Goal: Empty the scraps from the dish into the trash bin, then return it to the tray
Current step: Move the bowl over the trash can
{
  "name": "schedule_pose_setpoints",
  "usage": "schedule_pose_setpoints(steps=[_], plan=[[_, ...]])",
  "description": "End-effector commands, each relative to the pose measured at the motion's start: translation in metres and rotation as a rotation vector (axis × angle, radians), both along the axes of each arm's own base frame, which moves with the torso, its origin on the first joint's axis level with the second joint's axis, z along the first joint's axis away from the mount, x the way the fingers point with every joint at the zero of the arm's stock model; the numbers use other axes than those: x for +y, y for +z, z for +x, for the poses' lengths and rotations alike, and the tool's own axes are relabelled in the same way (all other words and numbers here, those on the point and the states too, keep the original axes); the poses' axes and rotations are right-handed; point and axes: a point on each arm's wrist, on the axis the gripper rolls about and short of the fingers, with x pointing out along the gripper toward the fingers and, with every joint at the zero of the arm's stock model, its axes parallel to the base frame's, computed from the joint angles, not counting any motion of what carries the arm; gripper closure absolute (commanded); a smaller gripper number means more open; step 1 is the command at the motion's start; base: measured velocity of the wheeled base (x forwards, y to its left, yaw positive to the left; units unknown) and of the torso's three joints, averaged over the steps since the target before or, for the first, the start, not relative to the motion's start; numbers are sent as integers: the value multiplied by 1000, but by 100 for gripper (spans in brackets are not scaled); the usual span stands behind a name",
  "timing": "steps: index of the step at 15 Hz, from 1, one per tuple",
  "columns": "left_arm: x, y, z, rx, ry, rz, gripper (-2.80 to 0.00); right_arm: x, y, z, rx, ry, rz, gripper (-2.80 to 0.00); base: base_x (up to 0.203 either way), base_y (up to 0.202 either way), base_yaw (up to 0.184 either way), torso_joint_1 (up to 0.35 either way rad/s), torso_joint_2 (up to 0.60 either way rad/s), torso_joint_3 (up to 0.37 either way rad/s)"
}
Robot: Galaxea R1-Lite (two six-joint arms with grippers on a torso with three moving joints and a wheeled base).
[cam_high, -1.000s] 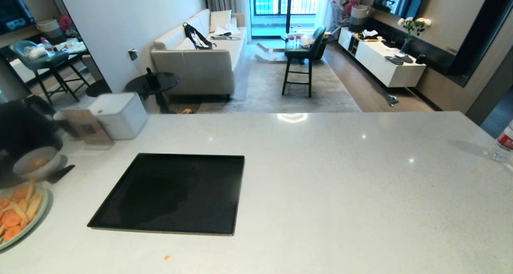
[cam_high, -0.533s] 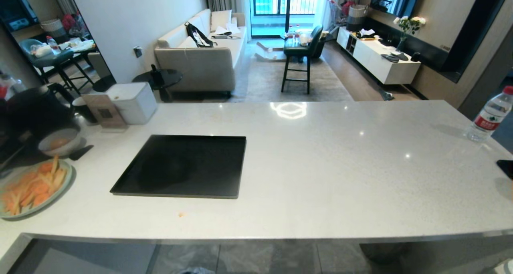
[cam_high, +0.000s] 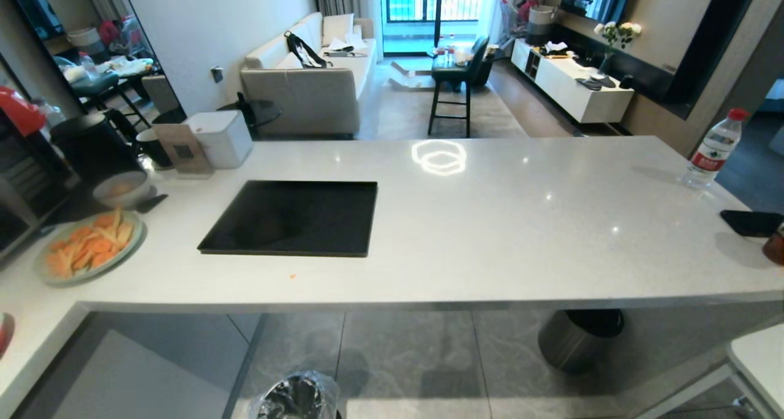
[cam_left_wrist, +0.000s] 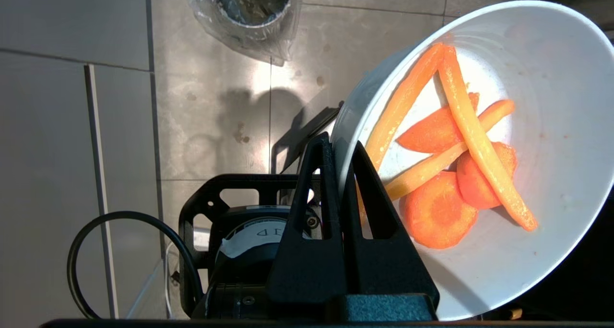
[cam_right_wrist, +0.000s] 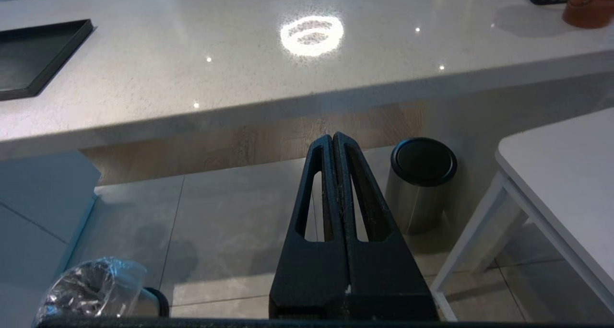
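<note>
Half-way at most through the first step: backing away from the counter (cam_high: 520,223), so now seeing its near edge, the bare tray (cam_high: 294,217) and the trash bin (cam_high: 298,397) on the floor. Keeping the left gripper (cam_left_wrist: 341,143) clamped on the rim of the dish (cam_left_wrist: 551,102), near the bin but not yet over it, carrying the scraps (cam_left_wrist: 441,208) inside. Holding the right gripper (cam_right_wrist: 332,136) closed and empty, moving back level above counter height.

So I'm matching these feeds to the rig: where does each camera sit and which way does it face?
Head: high, facing the counter with the tray; no arm shows.
Left wrist: behind the left gripper, shut on the dish, facing the floor.
Right wrist: behind the empty right gripper, facing the counter's edge.
All share the trash bin.
</note>
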Motion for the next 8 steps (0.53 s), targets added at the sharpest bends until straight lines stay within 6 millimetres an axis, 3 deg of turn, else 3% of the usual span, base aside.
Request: schedule_pose_setpoints(steps=[1, 5, 8], plan=[[0, -2, -1, 9, 0, -1, 0, 0, 0, 0, -1, -1, 1, 0, -191, 0, 6, -1, 2, 3], [0, -3, -2, 6, 0, 0, 0, 0, 0, 0, -1, 0, 1, 0, -186, 0, 0, 1, 3, 3], [0, -3, -2, 8, 0, 1, 0, 0, 0, 0, -1, -1, 1, 0, -31, 0, 0, -4, 2, 2]])
